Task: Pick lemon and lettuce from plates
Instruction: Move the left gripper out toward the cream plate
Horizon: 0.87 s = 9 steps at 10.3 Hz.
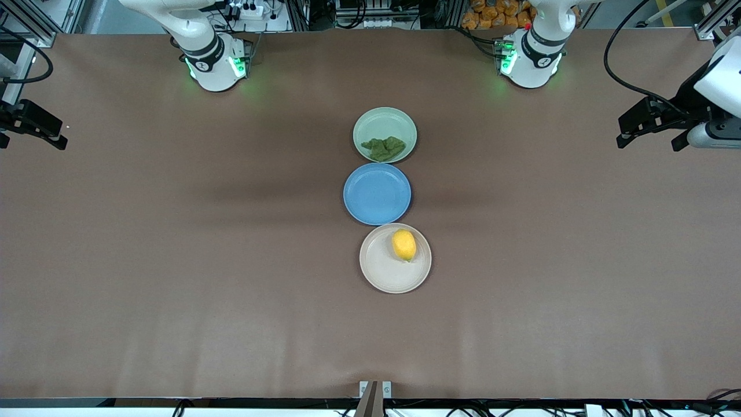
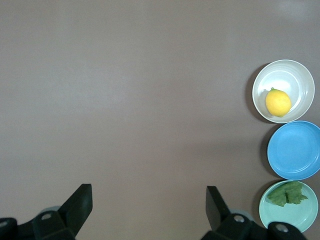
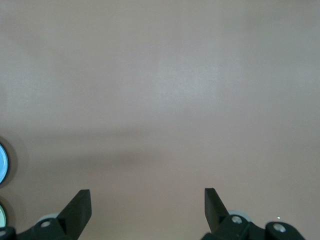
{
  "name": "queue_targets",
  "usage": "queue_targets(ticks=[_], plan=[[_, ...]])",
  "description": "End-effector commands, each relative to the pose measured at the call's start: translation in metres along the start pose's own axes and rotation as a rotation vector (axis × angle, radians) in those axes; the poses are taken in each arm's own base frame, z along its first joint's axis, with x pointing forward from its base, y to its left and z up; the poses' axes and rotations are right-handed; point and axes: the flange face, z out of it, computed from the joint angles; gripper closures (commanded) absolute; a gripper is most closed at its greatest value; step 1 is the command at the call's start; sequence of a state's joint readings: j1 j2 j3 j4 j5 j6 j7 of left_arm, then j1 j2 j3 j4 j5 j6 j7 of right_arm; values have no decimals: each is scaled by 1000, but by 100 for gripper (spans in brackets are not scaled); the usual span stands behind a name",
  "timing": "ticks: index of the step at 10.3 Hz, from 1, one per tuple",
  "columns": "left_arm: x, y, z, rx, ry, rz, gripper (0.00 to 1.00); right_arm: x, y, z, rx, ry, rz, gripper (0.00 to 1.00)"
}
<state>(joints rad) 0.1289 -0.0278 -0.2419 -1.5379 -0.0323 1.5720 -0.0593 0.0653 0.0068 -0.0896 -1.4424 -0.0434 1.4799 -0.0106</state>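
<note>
You're at the start: nothing's picked yet. The lemon (image 1: 404, 244) sits on the cream plate (image 1: 382, 272), toward the rim on the left arm's side. That plate is the one nearest the front camera. The lettuce (image 1: 383, 149) lies on the mint plate (image 1: 385, 118), the one nearest the robot bases. The blue plate (image 1: 377, 193) sits between them w/ nothing on it, its rim just beside both neighbours. All three run in a row down the middle of the tabletop.

Both arms wait out at the ends, well apart from the plates. The left gripper (image 1: 651, 139) hovers over the tabletop at the left arm's end; its wrist view shows the jaws spread wide w/ nothing between them, and all three plates visible off to one edge. The right gripper (image 1: 35, 132) hovers at the right arm's end; its jaws are also spread wide and carry nothing, w/ only slivers of the blue and mint plates at the frame edge.

So: 0 of 2 items lifted. Both picks are left, approach incl. Each gripper needs to travel to the centre row first. The lemon's round and may roll, so centre on it. The lettuce is flat and crumpled, so you'll prob need to go low.
</note>
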Motion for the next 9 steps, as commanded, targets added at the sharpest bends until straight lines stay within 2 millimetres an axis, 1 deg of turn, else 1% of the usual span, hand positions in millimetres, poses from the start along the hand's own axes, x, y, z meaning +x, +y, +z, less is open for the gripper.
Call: queue_targets(ticks=[1, 3, 4, 6, 7, 8, 9], plan=[[-4, -3, -8, 13, 0, 19, 0, -4, 0, -6, 3, 2, 2, 0], [0, -6, 0, 5, -15, 23, 0, -4, 0, -6, 3, 2, 7, 0], [6, 1, 15, -15, -45, 42, 0, -4, 0, -6, 3, 2, 2, 0], [24, 44, 49, -148, -81, 15, 0, -4, 0, -6, 3, 2, -1, 0], [34, 65, 67, -157, -81, 24, 0, -5, -1, -5, 3, -3, -1, 0], [38, 94, 83, -165, -88, 34, 0, -5, -3, -2, 3, -7, -6, 0], [43, 112, 95, -177, -87, -29, 0, -4, -4, -1, -4, -11, -54, 0]])
